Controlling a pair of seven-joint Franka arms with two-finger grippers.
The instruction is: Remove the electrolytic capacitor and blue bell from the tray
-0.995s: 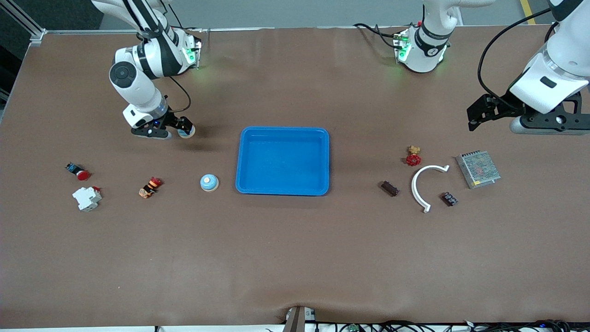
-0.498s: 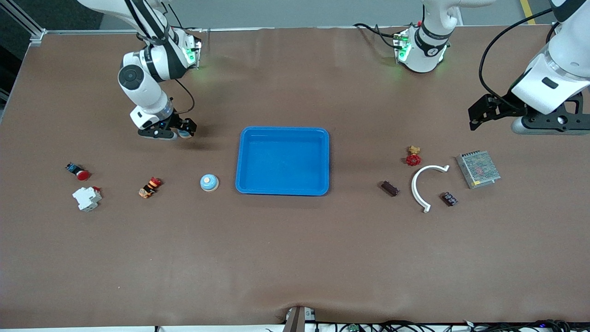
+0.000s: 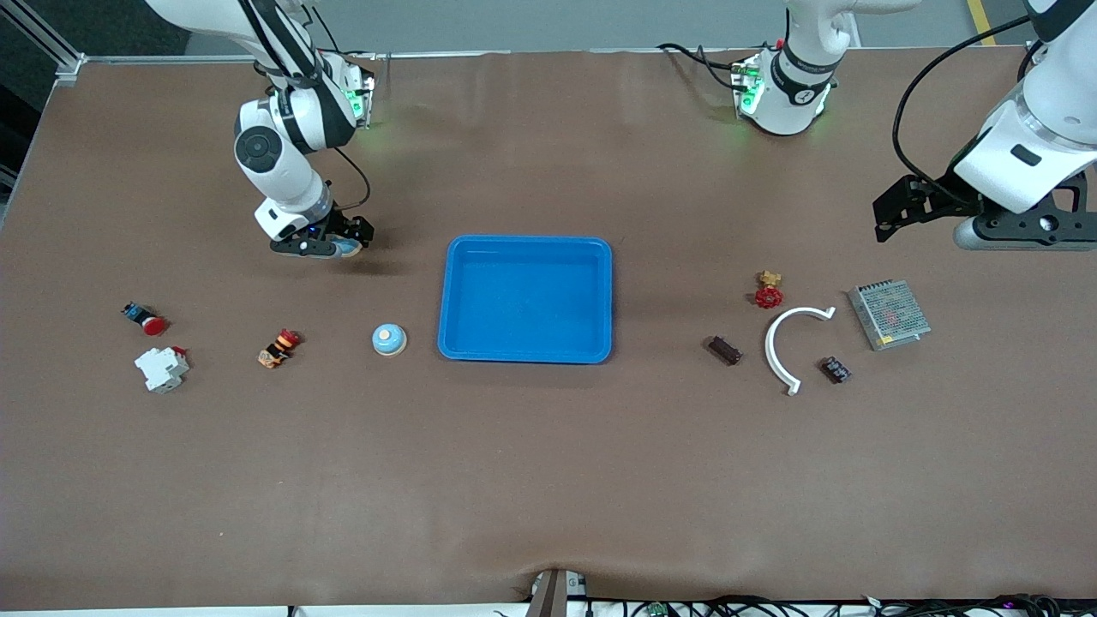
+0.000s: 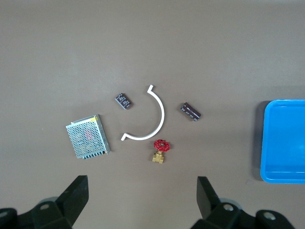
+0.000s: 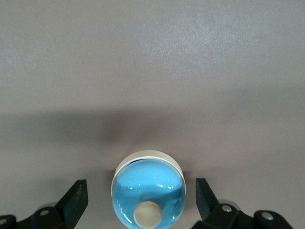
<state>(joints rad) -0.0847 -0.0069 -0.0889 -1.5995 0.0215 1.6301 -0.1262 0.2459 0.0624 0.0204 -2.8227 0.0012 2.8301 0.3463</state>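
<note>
The blue bell (image 3: pixel 389 339) with a white button stands beside the blue tray (image 3: pixel 526 242), toward the right arm's end. My right gripper (image 3: pixel 305 249) hangs open low over a second blue bell; in the right wrist view the bell (image 5: pixel 148 191) shows between its spread fingers, untouched, with the right gripper (image 5: pixel 141 190) above it. A dark capacitor (image 3: pixel 725 350) and a shorter dark one (image 3: pixel 835 369) lie toward the left arm's end. My left gripper (image 3: pixel 1016 235) hangs open and empty above them. The left wrist view shows both capacitors (image 4: pixel 190 111) (image 4: pixel 125 101) ahead of the left gripper (image 4: pixel 143 185).
A white curved bracket (image 3: pixel 787 343), a red-handled brass valve (image 3: pixel 769 291) and a metal mesh box (image 3: pixel 889 314) lie around the capacitors. A red push button (image 3: pixel 146 320), a white breaker (image 3: pixel 161 368) and an orange-red part (image 3: pixel 279 347) lie toward the right arm's end.
My right gripper has moved sideways toward the tray and the bell. The left arm has barely shifted. Both grippers stayed open.
</note>
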